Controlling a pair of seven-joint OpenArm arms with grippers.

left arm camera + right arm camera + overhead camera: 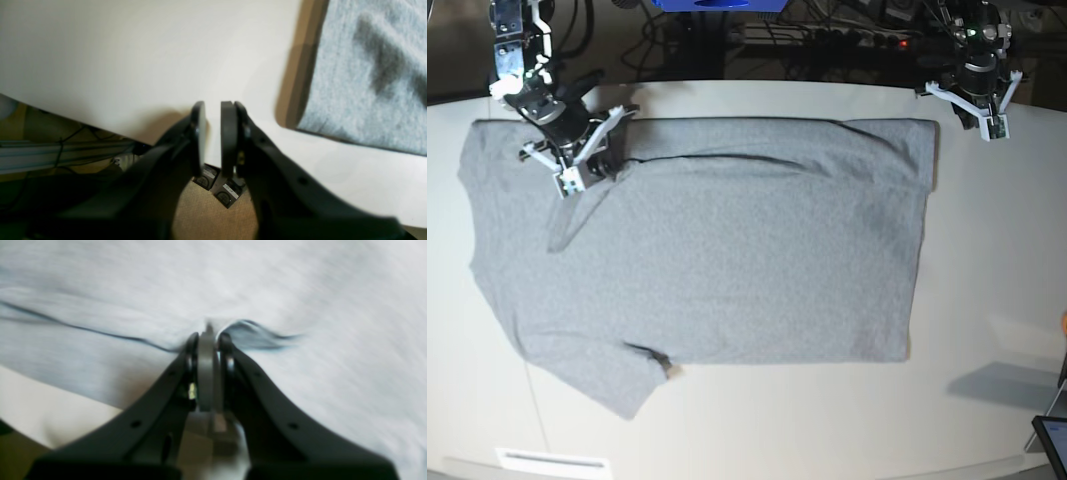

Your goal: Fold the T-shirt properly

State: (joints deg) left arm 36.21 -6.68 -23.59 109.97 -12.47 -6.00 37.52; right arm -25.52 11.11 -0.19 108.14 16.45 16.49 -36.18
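The heather-grey T-shirt (727,250) lies spread flat, plain side up, on the white table (987,300), with one sleeve at the near left. My right gripper (595,160) sits on its far left part. In the right wrist view that gripper (208,335) is shut on a pinched-up fold of the T-shirt (300,290). My left gripper (977,112) hovers just past the shirt's far right corner. The left wrist view shows it (212,106) with a narrow gap and nothing between the fingers, over bare table (133,66), the T-shirt (367,83) off to its right.
Cables and equipment run behind the table's far edge (757,85). A dark screen corner (1052,440) pokes in at the near right. A white label (552,460) lies at the front left edge. The table edge (66,116) and a rail below show in the left wrist view.
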